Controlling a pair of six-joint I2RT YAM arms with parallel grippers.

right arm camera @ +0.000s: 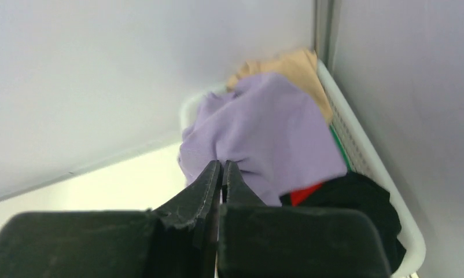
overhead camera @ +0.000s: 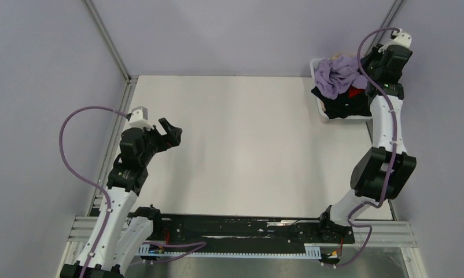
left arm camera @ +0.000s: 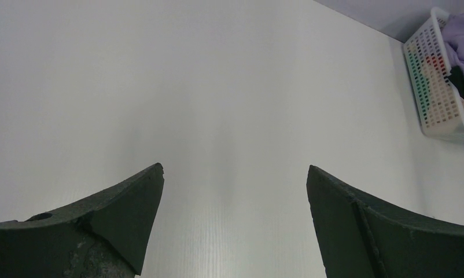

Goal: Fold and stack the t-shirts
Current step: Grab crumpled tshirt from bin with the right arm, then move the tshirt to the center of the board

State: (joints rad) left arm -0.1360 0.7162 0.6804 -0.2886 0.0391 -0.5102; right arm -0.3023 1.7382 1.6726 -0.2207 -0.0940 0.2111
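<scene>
A lavender t-shirt (overhead camera: pixel 337 75) lies crumpled on top of the pile in a white mesh basket (overhead camera: pixel 322 111) at the table's far right corner. Under it are a black shirt (overhead camera: pixel 345 105) and a red one (overhead camera: pixel 355 92). My right gripper (overhead camera: pixel 365 72) is over the basket. In the right wrist view it (right arm camera: pixel 223 165) is shut, and the lavender shirt (right arm camera: pixel 270 127) puckers at its tips. There the tan shirt (right arm camera: pixel 293 66), red shirt (right arm camera: pixel 304 194) and black shirt (right arm camera: pixel 357 200) also show. My left gripper (overhead camera: pixel 172 132) is open and empty above the table's left side (left arm camera: pixel 235 168).
The white table (overhead camera: pixel 241 145) spans the middle. Grey walls and metal frame posts close in behind and beside the basket (right arm camera: pixel 368 156). The basket also shows at the far right of the left wrist view (left arm camera: pixel 432 75). A black cable rail (overhead camera: pixel 241 229) runs along the near edge.
</scene>
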